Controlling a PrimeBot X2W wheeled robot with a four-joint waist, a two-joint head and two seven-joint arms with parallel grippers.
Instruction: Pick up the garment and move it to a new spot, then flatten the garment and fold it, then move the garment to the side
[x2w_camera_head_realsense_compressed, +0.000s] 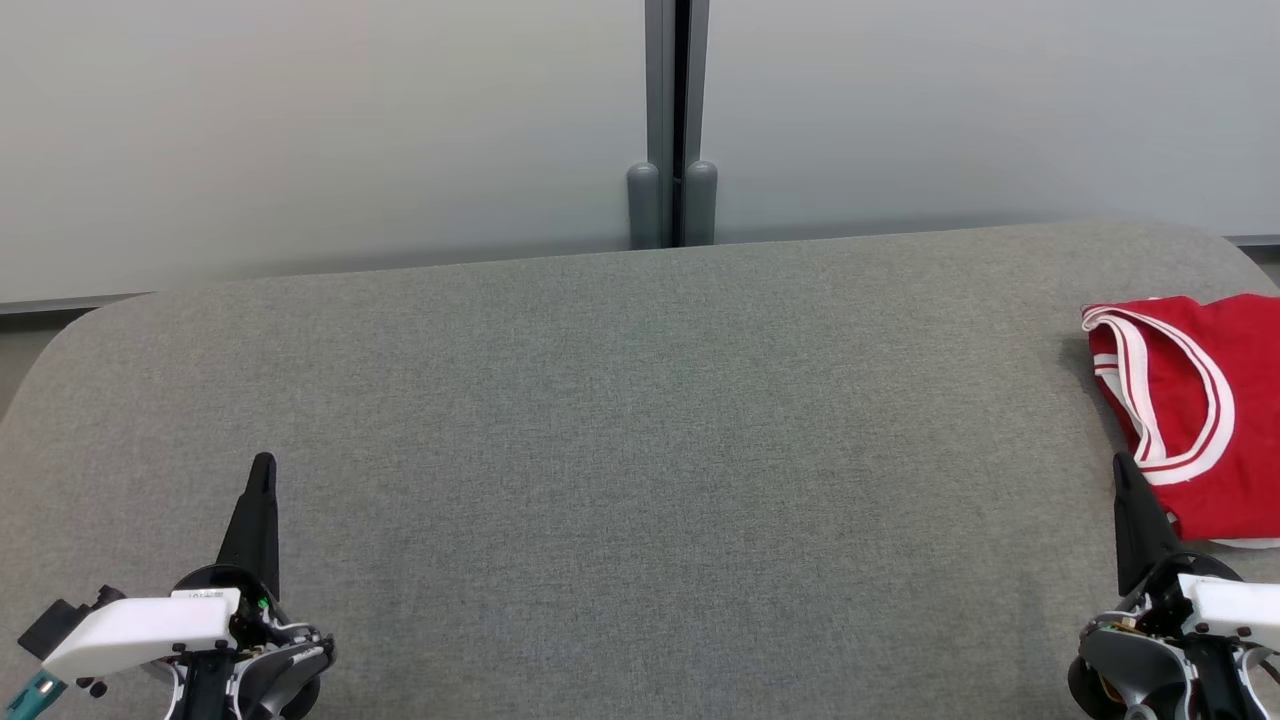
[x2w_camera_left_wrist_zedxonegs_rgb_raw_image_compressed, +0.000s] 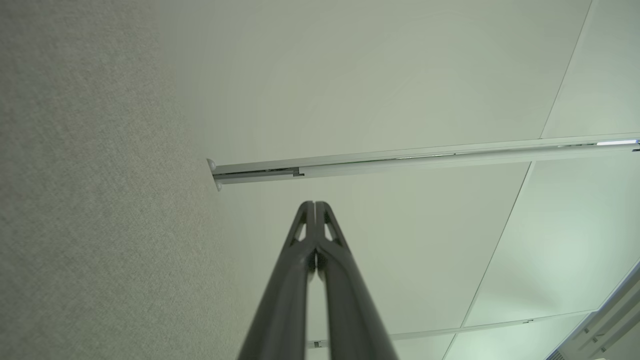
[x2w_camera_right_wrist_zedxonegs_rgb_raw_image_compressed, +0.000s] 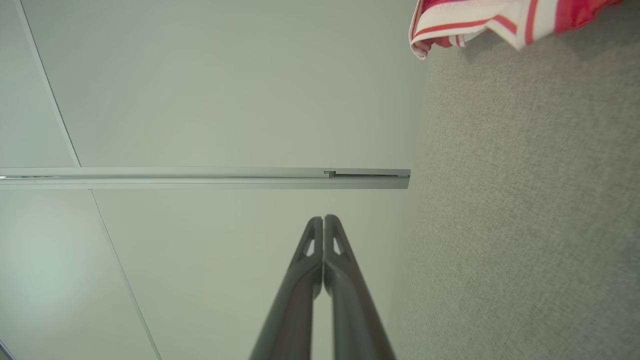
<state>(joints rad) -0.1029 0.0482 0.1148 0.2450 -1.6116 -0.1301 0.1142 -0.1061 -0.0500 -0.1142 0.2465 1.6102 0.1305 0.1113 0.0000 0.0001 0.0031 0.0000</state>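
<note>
Red jersey (x2w_camera_head_realsense_compressed: 1210, 400) lay at bench's (x2w_camera_head_realsense_compressed: 640, 450) right edge.
Right gripper (x2w_camera_head_realsense_compressed: 1121, 464) w/ fingers together sat just beside its near-left hem; left gripper (x2w_camera_head_realsense_compressed: 263, 462), also together, by front-left corner.

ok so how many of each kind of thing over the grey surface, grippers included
garment: 1
grippers: 2, left gripper and right gripper, both shut
total: 3

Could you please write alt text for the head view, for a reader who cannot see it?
A red garment with white trim lies at the right edge of a grey fabric surface. The left gripper and right gripper, both shut, sit at the lower corners.
</note>
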